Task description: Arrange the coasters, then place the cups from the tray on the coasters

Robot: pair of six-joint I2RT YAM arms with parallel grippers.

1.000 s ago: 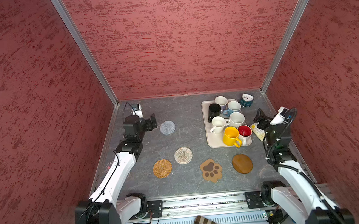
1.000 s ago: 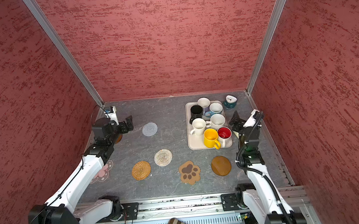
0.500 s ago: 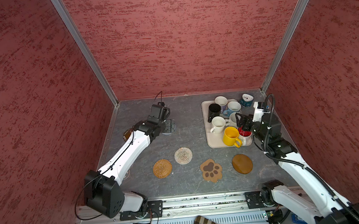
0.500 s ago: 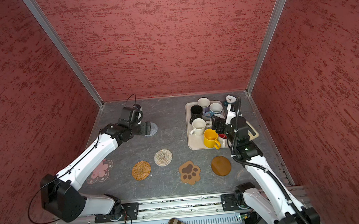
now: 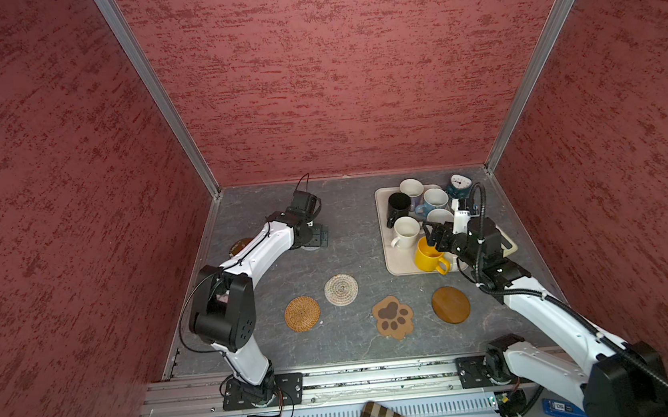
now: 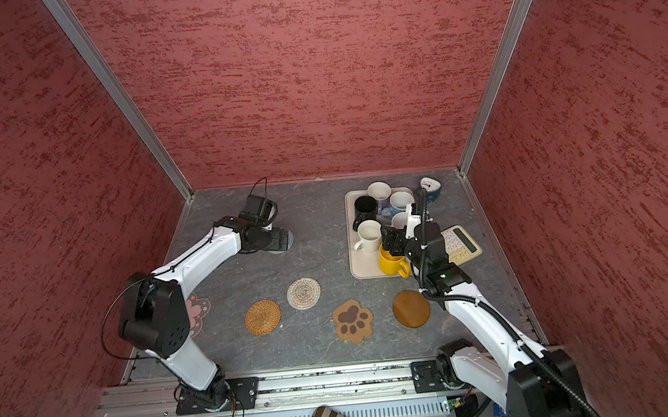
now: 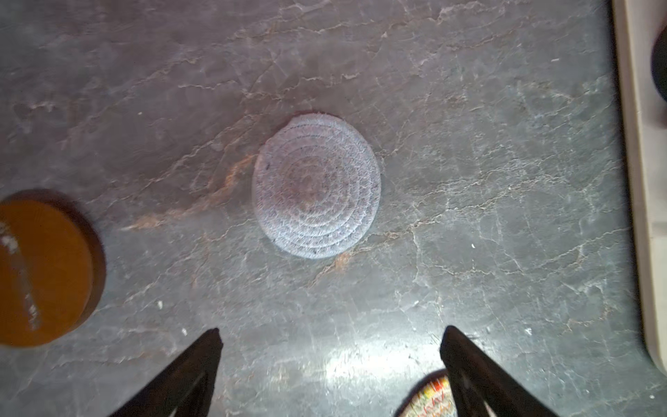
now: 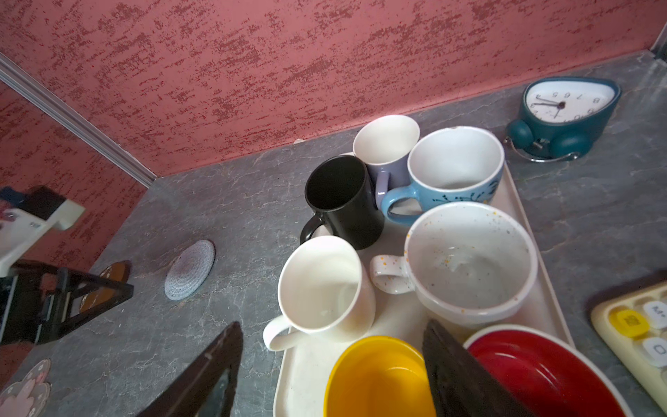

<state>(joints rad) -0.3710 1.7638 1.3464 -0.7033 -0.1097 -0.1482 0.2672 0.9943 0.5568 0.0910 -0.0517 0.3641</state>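
Grey stone table (image 5: 352, 237): grey woven coaster (image 7: 315, 186) seen just ahead of left claw (image 7: 331, 329); tray (image 8: 299, 372) seated beneath right claw (image 8: 332, 322).

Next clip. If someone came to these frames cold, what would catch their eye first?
The bright yellow cup stands out first, at the near edge of the crowded tray on the right of the table, with the right claw open above it. Next comes the paw-shaped coaster near the front edge. The left claw hangs open above the grey woven coaster, toward the back left.
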